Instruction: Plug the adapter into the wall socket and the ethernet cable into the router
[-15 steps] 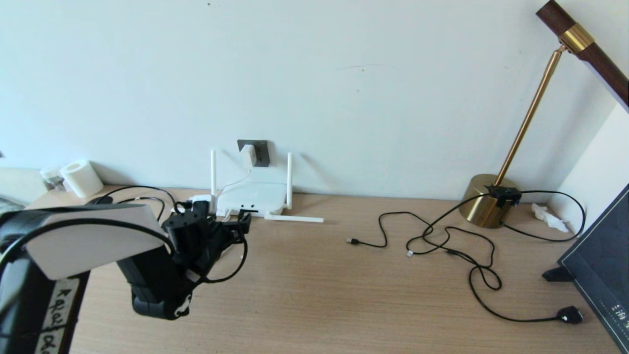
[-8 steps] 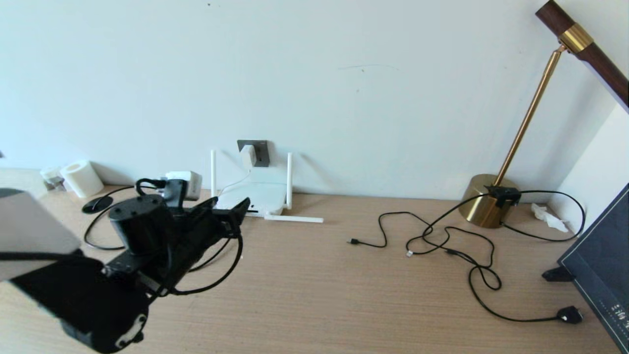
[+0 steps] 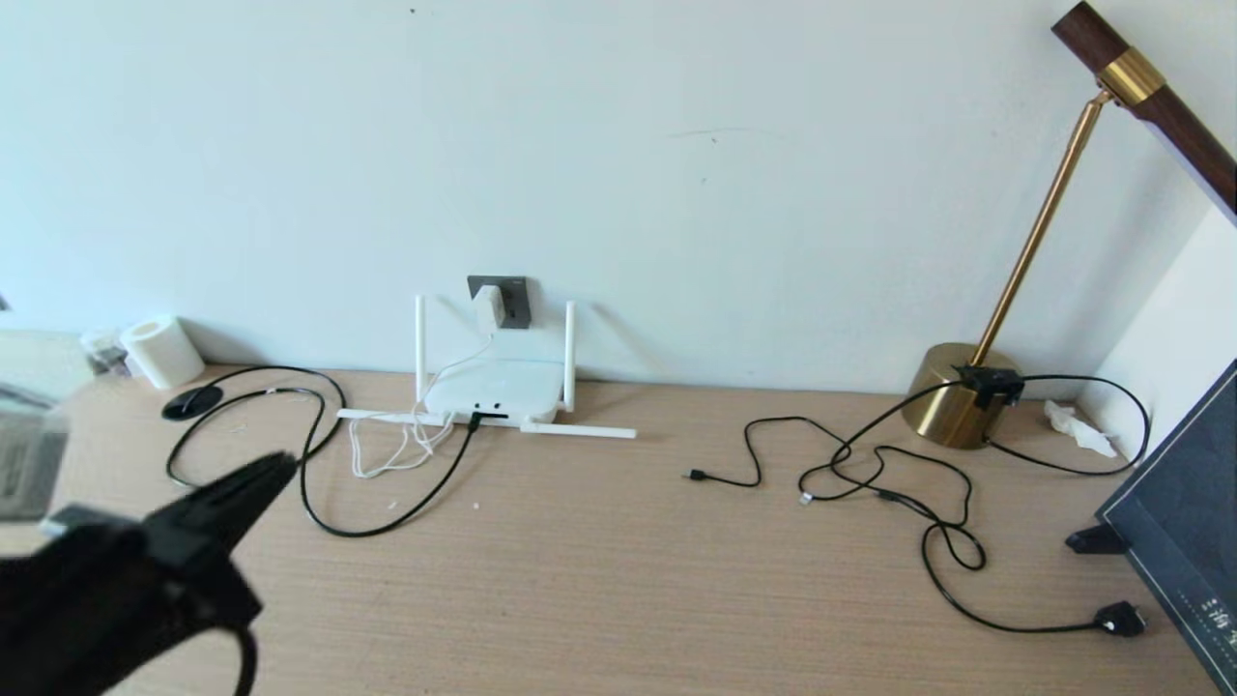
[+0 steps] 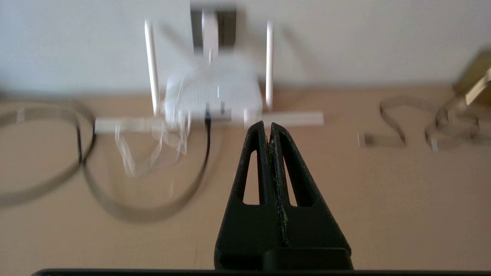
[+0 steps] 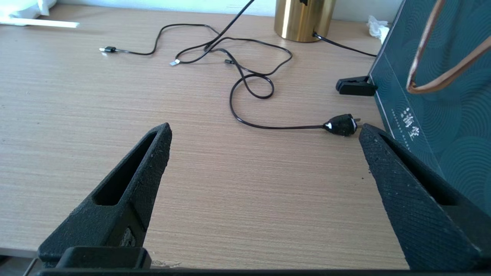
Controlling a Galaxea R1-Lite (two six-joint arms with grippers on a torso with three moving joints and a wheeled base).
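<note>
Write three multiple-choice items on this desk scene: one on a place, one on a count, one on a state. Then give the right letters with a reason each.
1. Where is the adapter?
A. lying beside the lamp base
B. on the wall socket above the router
C. in a gripper

2. How many router antennas stand upright?
A. two
B. four
C. none

3. What state is the left gripper in?
A. shut on the ethernet cable
B. wide open
C. shut, empty

Answers: 1 B, the white cube sits on the grey plate. 2 A, two stand, two lie flat on the desk. 3 C, its fingers meet with nothing between them.
</note>
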